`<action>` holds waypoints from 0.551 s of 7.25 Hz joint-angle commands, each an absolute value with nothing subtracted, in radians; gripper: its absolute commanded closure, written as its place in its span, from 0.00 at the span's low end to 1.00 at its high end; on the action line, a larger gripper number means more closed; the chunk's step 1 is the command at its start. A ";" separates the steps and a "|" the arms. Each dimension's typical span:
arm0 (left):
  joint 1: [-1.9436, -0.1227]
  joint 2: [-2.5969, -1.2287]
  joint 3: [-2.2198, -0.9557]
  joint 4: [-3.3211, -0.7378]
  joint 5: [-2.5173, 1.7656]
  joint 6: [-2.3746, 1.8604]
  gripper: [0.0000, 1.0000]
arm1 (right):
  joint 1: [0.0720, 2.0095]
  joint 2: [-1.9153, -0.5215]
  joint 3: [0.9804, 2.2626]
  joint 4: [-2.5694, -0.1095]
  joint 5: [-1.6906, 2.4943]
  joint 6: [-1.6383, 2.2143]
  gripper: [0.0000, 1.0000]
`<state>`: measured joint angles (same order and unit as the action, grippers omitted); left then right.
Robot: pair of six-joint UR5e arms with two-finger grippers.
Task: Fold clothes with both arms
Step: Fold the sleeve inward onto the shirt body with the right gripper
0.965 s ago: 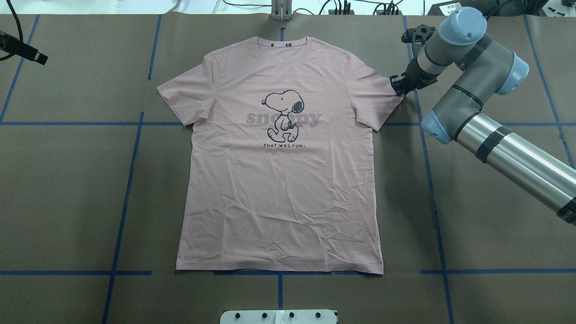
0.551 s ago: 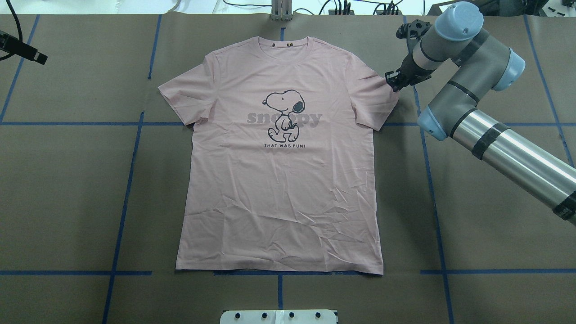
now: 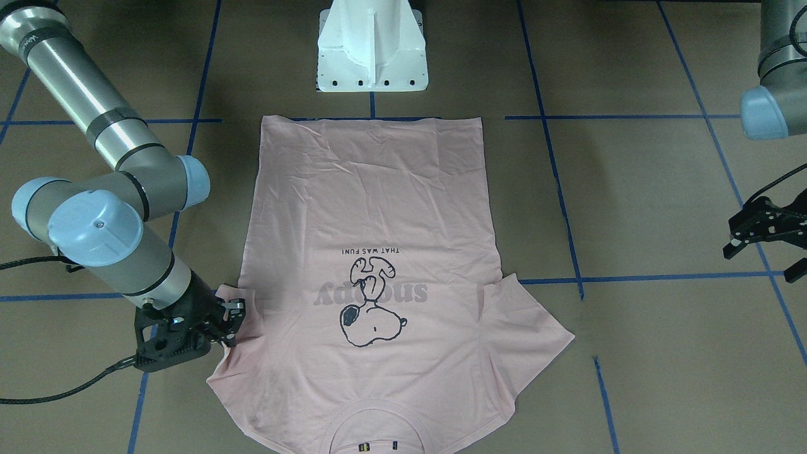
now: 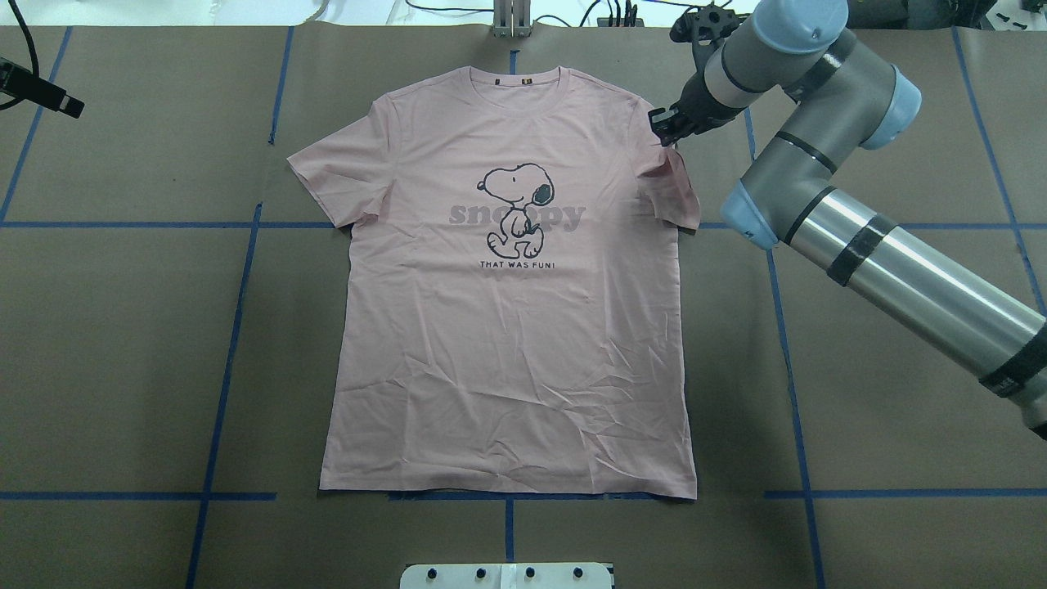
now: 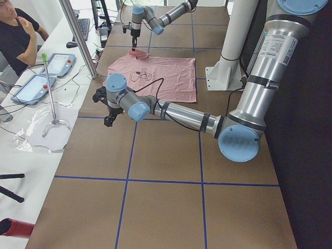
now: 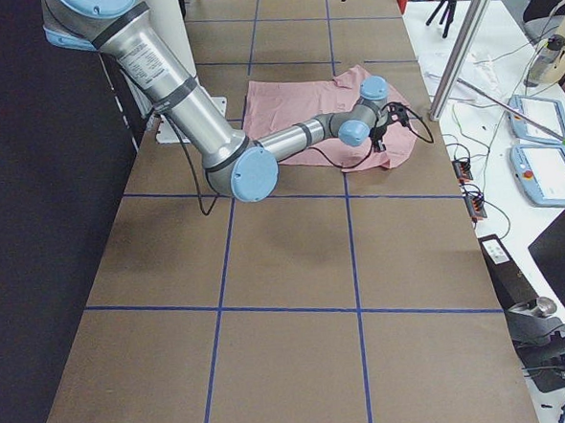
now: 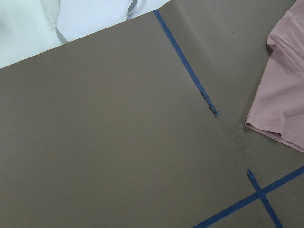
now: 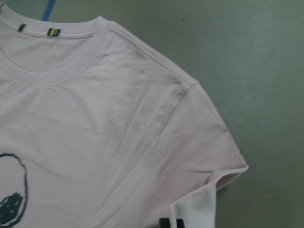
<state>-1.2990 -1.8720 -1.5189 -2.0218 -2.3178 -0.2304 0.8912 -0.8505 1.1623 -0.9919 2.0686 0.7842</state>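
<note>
The pale pink T-shirt [image 4: 507, 327] lies flat and print-up on the brown table, collar at the far edge. My right gripper [image 4: 664, 131] is shut on the edge of the shirt's right sleeve [image 4: 677, 186], holding it raised and drawn in toward the shoulder. In the front-facing view that gripper [image 3: 230, 323] pinches the bunched sleeve. The right wrist view shows the sleeve hem [image 8: 223, 175] curled over with my gripper's black fingertips [image 8: 171, 222] below it. My left gripper [image 3: 761, 255] hovers open and holds nothing, well off to the shirt's left side, above bare table near the left sleeve [image 7: 285, 90].
The white pedestal base [image 3: 372, 57] stands just beyond the shirt's hem. Blue tape lines [image 4: 237, 327] cross the brown table cover. A person [image 5: 18, 31], tablets [image 5: 57, 65] and a metal pole [image 5: 78, 36] are at the far side table.
My right gripper has moved left and toward the collar with the sleeve in it, dragging the sleeve edge inward over the shirt. The left gripper has stayed put.
</note>
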 commanded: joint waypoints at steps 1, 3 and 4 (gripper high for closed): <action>-1.299 -1.870 -1.519 -2.022 -2.318 -0.229 0.00 | 0.816 -0.789 1.154 -0.997 1.992 0.843 1.00; -1.299 -1.868 -1.519 -2.023 -2.318 -0.229 0.00 | 0.811 -0.712 1.054 -0.996 1.980 0.865 1.00; -1.299 -1.868 -1.519 -2.023 -2.318 -0.229 0.00 | 0.811 -0.665 0.992 -0.996 1.953 0.867 1.00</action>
